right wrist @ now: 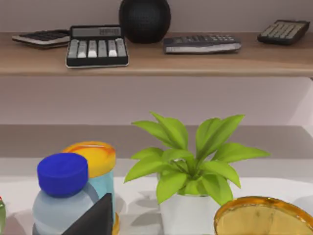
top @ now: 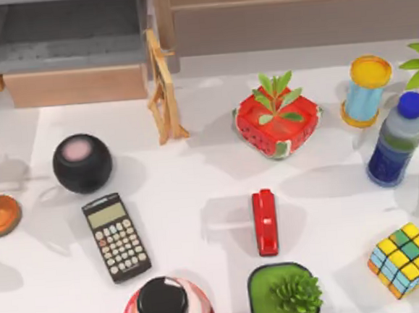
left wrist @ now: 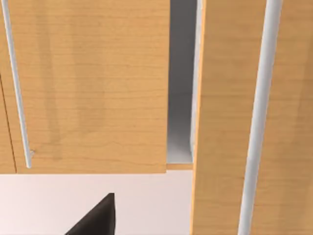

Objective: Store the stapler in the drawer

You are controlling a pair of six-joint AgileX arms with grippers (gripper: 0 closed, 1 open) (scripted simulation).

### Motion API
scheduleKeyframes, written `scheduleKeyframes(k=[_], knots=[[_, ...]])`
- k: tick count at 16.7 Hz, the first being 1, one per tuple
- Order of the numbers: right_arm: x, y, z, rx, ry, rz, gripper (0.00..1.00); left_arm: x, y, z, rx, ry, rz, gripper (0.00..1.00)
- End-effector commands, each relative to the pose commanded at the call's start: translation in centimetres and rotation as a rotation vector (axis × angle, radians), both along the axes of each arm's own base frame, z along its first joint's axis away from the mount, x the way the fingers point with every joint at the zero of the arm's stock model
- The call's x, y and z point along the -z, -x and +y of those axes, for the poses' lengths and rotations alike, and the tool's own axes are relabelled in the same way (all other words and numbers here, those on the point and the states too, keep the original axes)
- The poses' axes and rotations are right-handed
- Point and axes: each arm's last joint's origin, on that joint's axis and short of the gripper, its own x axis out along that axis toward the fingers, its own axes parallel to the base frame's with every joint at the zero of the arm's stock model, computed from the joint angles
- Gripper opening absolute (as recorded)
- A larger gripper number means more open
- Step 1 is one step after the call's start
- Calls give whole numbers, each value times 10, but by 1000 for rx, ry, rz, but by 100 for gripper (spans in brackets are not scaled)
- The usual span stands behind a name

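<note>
white table point(top: 198, 201), red stapler point(top: 265, 222) lying flat, drawer point(top: 70, 44) open

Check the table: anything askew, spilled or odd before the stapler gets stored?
Nothing spilled or damaged. The blue-capped bottle leans in the top view, though that may be the camera angle. The stapler lies flat mid-table. The drawer is already open at top left.

Surface: white table point(top: 200, 222)
Centre: small glossy red stapler point(top: 265, 222), lying flat
Left: black calculator point(top: 116, 237); round black speaker point(top: 82, 163)
Lower right: multicoloured puzzle cube point(top: 406, 260)
Upper centre: red watermelon-patterned plant pot point(top: 277, 124)
Right: blue-capped bottle point(top: 398, 140)
</note>
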Motion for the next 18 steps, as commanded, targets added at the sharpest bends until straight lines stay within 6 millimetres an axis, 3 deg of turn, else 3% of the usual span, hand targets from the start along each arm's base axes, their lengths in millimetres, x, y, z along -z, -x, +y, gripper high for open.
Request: scheduleKeyframes(k=[2,5,7,9,11,14,18], knots=[[0,0,0,0,0,0,100,-16,-3,8,-10,-57,-56,100],[0,0,0,0,0,0,100,-62,-20,15,24,-176,-189,100],[0,0,0,0,0,0,100,-97,-44,7,102,-215,-273,100],[0,0,0,0,0,0,100,-132,-76,-14,220,-199,-332,100],[0,0,0,0,0,0,100,-165,-111,-48,365,-120,-350,100],[0,0,0,0,0,0,100,-205,-155,-123,601,106,-268,100],[0,0,0,0,0,0,100,-241,-180,-245,853,518,77,100]])
